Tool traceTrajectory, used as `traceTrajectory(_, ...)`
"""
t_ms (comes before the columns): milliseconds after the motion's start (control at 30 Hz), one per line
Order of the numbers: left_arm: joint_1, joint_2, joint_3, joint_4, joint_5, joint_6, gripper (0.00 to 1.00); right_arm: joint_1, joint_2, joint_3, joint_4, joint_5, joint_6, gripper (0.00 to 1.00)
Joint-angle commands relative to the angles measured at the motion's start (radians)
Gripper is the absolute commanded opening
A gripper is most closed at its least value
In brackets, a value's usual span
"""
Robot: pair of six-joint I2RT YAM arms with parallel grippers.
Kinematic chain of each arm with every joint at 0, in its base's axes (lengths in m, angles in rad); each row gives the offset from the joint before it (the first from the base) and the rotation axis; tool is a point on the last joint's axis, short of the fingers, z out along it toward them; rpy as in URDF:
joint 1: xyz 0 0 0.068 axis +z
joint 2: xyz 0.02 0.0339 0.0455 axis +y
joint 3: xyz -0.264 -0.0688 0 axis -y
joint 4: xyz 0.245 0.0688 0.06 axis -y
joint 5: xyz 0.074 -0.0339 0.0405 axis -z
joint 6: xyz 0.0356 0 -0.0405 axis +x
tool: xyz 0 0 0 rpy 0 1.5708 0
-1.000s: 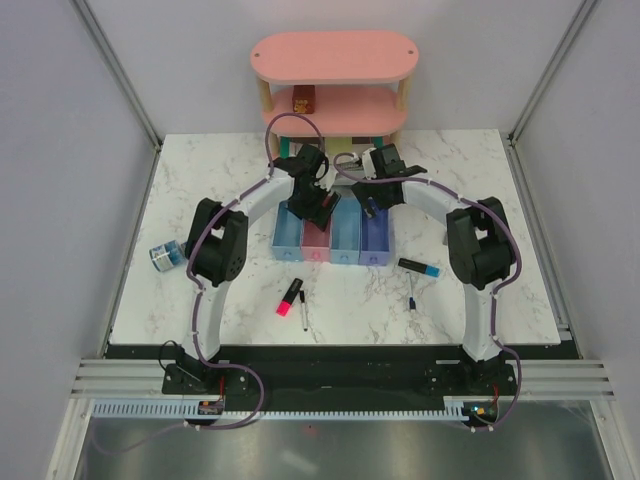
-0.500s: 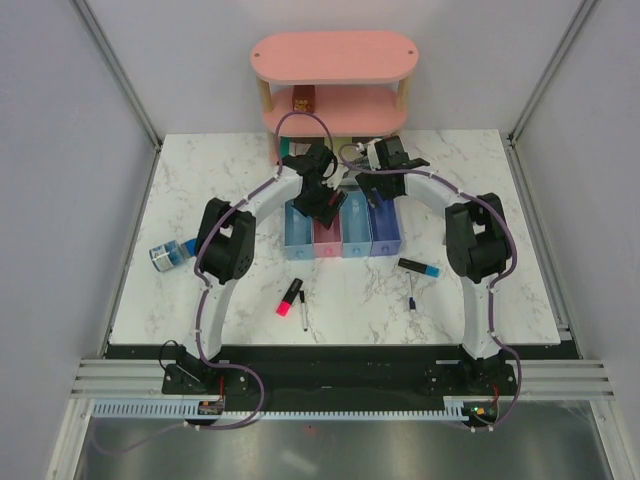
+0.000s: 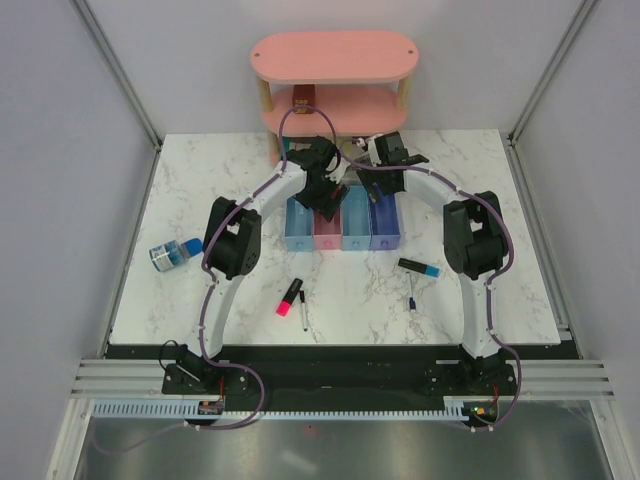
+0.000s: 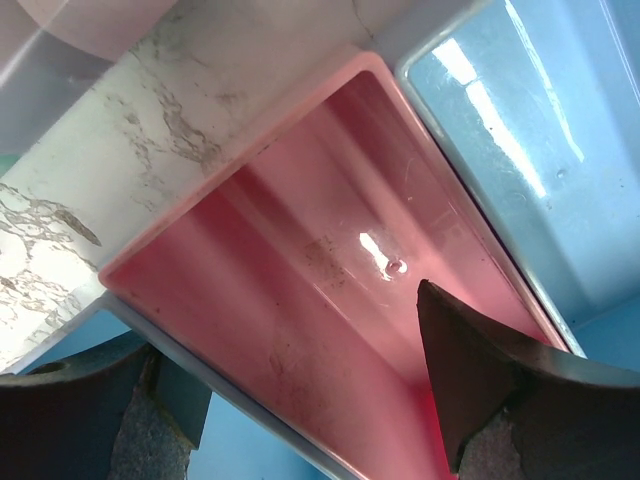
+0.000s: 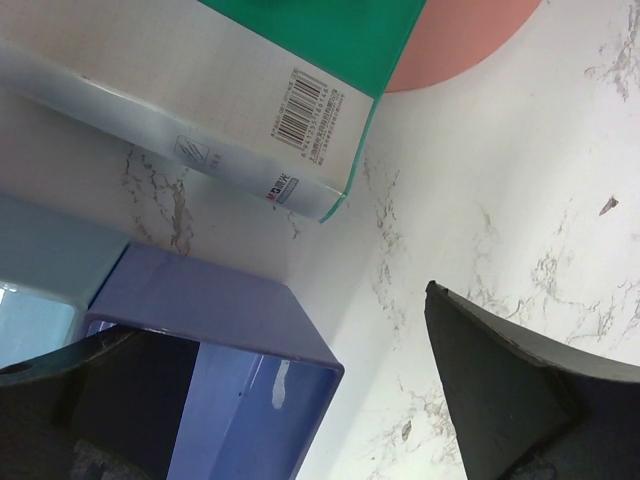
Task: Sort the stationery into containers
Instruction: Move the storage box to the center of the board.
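Four narrow plastic trays [image 3: 343, 246] joined in a row (light blue, pink, light blue, purple-blue) sit mid-way across a white marble-patterned table [image 3: 500, 200]. Both arms reach over the trays' far ends.

The left gripper [image 4: 290, 400] hangs low over the glossy pink tray [image 4: 300, 260], fingers spread and holding nothing. One finger is inside that tray and the other is past its wall, over the light blue neighbour. The part of the pink tray in view is bare. The right gripper [image 5: 300, 400] is likewise spread and empty at the far corner of the purple-blue tray [image 5: 220, 400], near a green-covered book [image 5: 340, 30] by the pink oval shelf [image 3: 335, 55].

The stationery lies loose on the marble, apart from the trays:
- a pink highlighter [image 3: 290, 297] beside a thin pen [image 3: 303, 312], front left
- a black-and-blue highlighter [image 3: 418, 267] near a second thin pen [image 3: 410, 298], front right
- a small clear bottle with a blue patterned label and blue cap, far left

Sorting seems not yet begun. The next move likely calls for lifting clear of the trays and drawing back toward the bases — each arm to its nearer highlighter.
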Motion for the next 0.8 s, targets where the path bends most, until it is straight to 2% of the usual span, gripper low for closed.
traceTrajectory(0, -0.023, 0.002, 0.073, 0.075, 0.050, 0.053, 0.83, 0.017, 0.041, 0.055, 0.053, -0.021, -0.002, 0.98)
traceTrajectory(400, -0.023, -0.078, 0.037, 0.073, 0.071, 0.043, 0.83, 0.017, -0.031, 0.058, 0.040, -0.029, -0.005, 0.98)
traceTrajectory(767, -0.023, -0.242, -0.030, 0.070, 0.070, 0.056, 0.85, 0.019, -0.163, 0.030, -0.016, -0.039, -0.004, 0.98)
